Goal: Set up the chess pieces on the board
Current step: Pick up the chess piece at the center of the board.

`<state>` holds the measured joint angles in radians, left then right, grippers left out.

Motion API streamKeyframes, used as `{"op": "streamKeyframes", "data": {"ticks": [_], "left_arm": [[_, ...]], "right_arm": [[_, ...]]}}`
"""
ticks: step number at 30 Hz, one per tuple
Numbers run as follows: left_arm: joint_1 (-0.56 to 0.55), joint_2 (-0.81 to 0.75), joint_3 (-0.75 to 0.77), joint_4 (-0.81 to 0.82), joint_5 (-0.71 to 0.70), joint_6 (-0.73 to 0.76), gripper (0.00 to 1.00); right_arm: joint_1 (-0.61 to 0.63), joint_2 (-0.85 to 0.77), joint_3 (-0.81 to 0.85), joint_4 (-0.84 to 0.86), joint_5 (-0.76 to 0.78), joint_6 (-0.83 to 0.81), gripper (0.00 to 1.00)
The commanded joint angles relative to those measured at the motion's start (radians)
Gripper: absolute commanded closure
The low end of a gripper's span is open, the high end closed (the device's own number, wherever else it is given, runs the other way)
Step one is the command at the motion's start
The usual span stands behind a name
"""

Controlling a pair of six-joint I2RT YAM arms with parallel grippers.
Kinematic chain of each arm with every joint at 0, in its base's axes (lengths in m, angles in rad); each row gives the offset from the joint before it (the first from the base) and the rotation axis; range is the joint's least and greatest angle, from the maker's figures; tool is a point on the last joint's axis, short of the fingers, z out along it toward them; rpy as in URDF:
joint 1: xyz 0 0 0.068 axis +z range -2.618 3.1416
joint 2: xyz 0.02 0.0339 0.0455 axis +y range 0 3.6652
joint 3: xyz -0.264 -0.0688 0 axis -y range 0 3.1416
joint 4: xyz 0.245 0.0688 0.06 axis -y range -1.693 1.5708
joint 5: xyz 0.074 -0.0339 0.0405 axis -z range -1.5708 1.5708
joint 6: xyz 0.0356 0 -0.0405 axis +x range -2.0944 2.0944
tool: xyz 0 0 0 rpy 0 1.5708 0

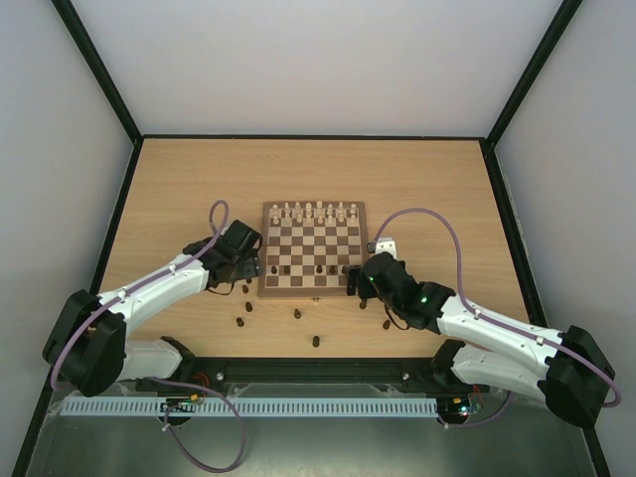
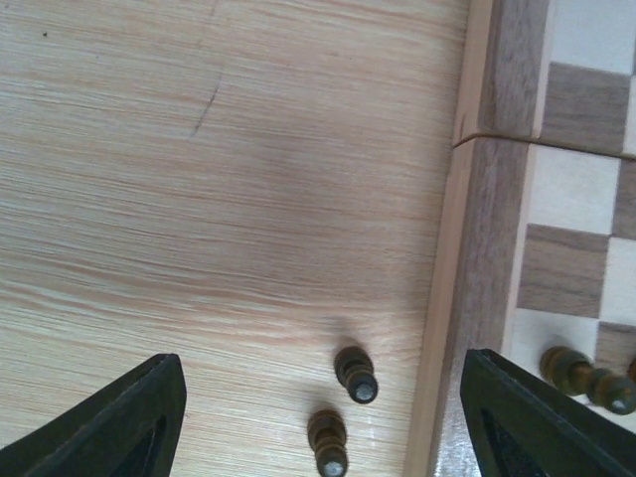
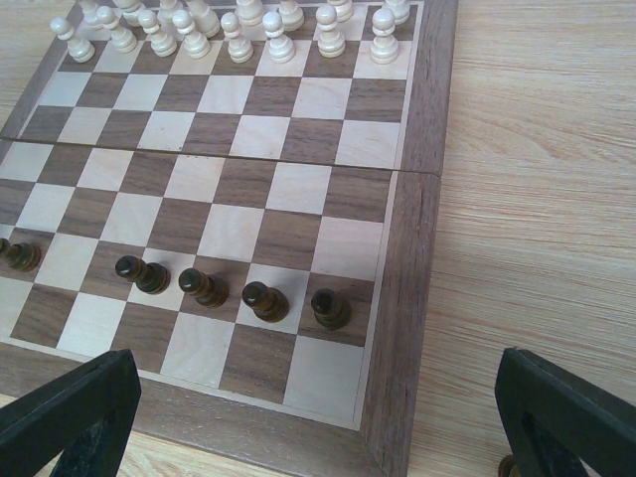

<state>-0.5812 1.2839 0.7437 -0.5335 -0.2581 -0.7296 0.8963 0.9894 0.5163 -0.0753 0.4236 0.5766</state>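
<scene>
Left gripper [image 2: 323, 412]: jaws apart, two dark pieces [image 2: 356, 375] between them, just off the left edge of the board [image 1: 313, 243].
Right gripper [image 3: 318, 422]: jaws wide, empty, above the board's near right corner.
Pale pieces [image 3: 238, 35]: board's far edge, seemingly two rows.

Pale wooden table [image 1: 159, 189], chessboard [image 1: 298, 292] at centre, loose dark pieces [image 1: 316, 342] scattered off its near edge

Both arms reach forward and inward from their bases, elbows bowed out to the sides (a mirrored pair, more or less). The left gripper [image 1: 250, 268] points downward with its jaws spread wide, gripping nothing. The right gripper [image 1: 354, 280] hangs low, its jaws just as wide and empty.
</scene>
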Motion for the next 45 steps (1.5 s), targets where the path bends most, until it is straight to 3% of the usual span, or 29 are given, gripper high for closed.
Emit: {"op": "streamKeyframes", "data": {"ticks": [1, 20, 35, 40, 45], "left_arm": [[0.014, -0.008, -0.034, 0.019, 0.021, 0.003, 0.24], [0.011, 0.103, -0.041, 0.089, 0.051, 0.047, 0.59], [-0.007, 0.148, -0.031, 0.078, 0.064, 0.063, 0.76], [-0.013, 0.153, -0.027, 0.062, 0.063, 0.062, 0.74], [-0.019, 0.148, -0.022, 0.044, 0.059, 0.056, 0.64]], "right_arm": [[0.001, 0.001, -0.001, 0.008, 0.012, 0.004, 0.01], [0.001, -0.008, -0.004, 0.008, 0.007, 0.005, 0.01], [0.002, 0.003, -0.001, 0.012, 0.004, 0.001, 0.01], [0.002, 0.005, -0.002, 0.012, 0.003, 0.001, 0.01], [0.002, 0.008, -0.002, 0.013, 0.001, 0.002, 0.02]]}}
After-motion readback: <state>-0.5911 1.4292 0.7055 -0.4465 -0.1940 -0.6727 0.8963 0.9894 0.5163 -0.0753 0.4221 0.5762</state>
